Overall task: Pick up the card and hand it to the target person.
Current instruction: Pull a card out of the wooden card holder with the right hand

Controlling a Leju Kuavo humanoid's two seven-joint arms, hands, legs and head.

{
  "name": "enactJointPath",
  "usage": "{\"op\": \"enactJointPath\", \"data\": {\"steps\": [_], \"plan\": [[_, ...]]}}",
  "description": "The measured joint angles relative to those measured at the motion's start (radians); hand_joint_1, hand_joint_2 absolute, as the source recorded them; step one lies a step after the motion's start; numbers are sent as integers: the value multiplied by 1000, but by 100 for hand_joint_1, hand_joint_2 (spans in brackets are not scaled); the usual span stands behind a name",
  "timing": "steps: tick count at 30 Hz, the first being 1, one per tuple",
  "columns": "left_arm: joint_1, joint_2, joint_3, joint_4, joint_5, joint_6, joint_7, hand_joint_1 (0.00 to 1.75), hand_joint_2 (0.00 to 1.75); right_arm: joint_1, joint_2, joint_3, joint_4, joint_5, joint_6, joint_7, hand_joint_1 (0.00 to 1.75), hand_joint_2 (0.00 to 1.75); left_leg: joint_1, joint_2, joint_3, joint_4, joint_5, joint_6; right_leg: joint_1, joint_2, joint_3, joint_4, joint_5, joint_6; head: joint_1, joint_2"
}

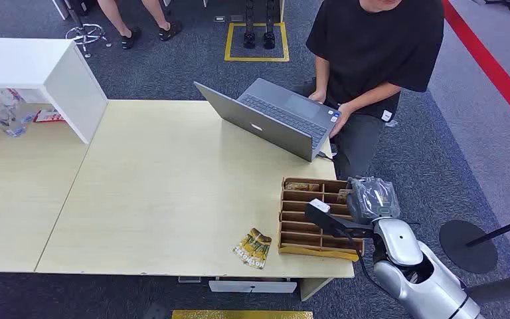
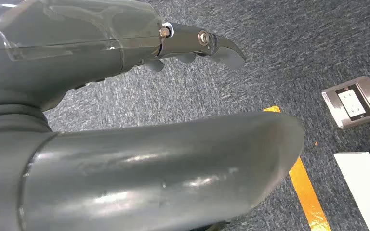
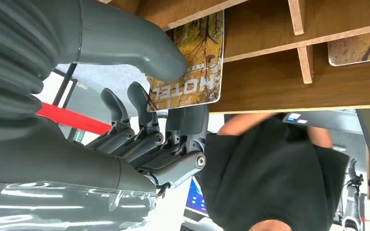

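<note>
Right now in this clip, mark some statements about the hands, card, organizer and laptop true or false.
1. The right hand pinches a card printed HOTEL at the wooden organizer. True.
2. The laptop is closed. False: it is open, with a person's hand at it.
3. The left hand holds a card. False: it holds nothing, above carpet.
4. More cards lie on the table beside the organizer. True.
</note>
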Motion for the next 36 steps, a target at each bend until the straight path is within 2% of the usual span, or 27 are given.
{"op": "enactJointPath", "data": {"steps": [10, 15, 20, 36], "plan": [[-2, 0, 0, 0, -3, 1, 0, 0, 0, -3, 0, 0, 4, 1, -6, -4, 140, 175, 0, 0, 0, 0, 0, 0, 0, 0, 0, 0, 0, 0, 0, 0], [-2, 0, 0, 0, -3, 1, 0, 0, 0, -3, 0, 0, 4, -8, -19, -10, 152, 175, 0, 0, 0, 0, 0, 0, 0, 0, 0, 0, 0, 0, 0, 0], [-2, 0, 0, 0, -3, 1, -1, 0, 0, -3, 5, -1, 4, -72, -47, -22, 161, 175, 0, 0, 0, 0, 0, 0, 0, 0, 0, 0, 0, 0, 0, 0], [-1, 0, 0, 0, -3, 2, -3, 0, 0, -2, 14, -1, 1, -101, -60, -25, 161, 175, 0, 0, 0, 0, 0, 0, 0, 0, 0, 0, 0, 0, 0, 0]]}}
